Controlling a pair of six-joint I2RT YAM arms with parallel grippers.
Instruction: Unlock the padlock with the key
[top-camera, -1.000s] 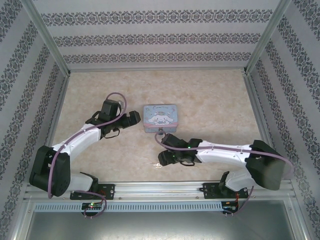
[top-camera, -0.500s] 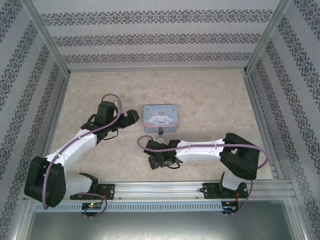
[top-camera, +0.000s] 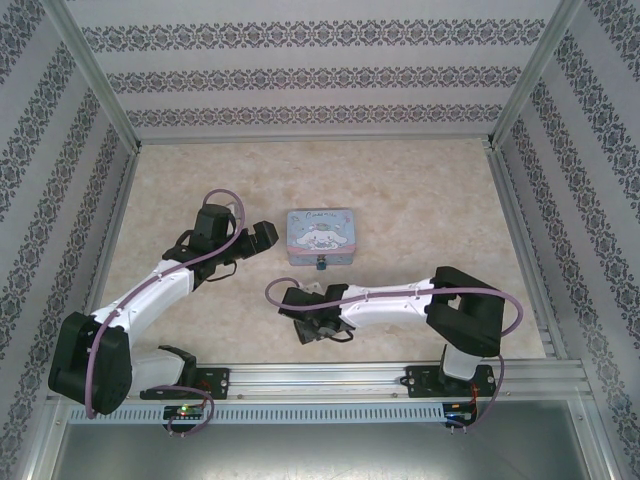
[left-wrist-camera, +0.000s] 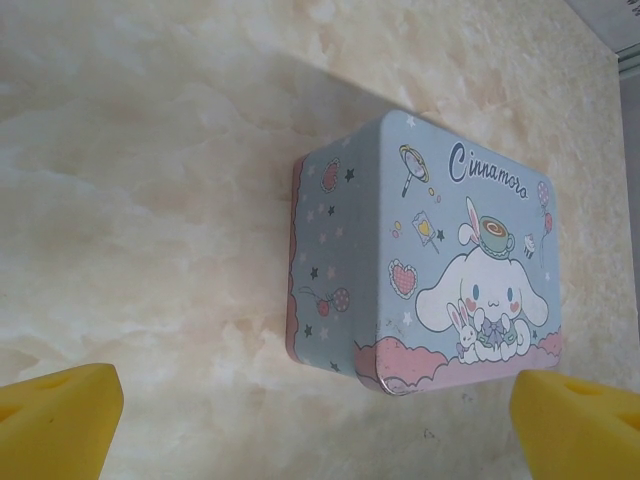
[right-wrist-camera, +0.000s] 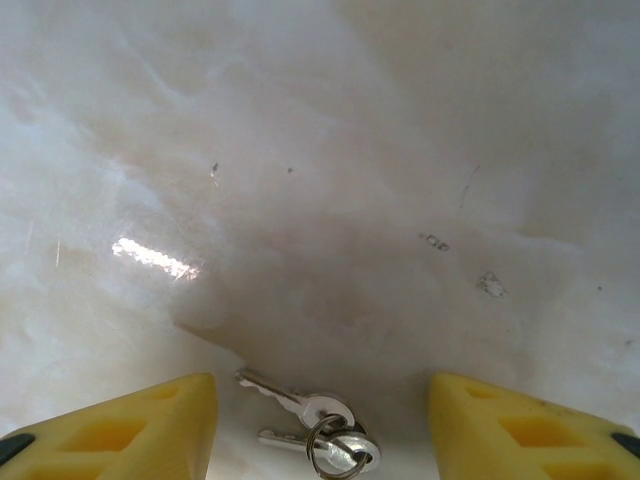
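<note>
Two small silvery keys on a ring lie flat on the marble table, between the yellow fingertips of my open right gripper, which hovers close above them. In the top view the right gripper covers the keys near the front edge. The tiny dark padlock hangs at the front face of the pale blue cartoon tin. My left gripper stands open just left of the tin, its yellow pads wide apart and holding nothing.
The tin sits mid-table. Patterned walls enclose the marble table on three sides, and a metal rail runs along the near edge by the arm bases.
My right arm has swung left and its gripper now sits over the keys, which lay uncovered one second ago. The left arm has barely moved; its gripper stays beside the tin.
</note>
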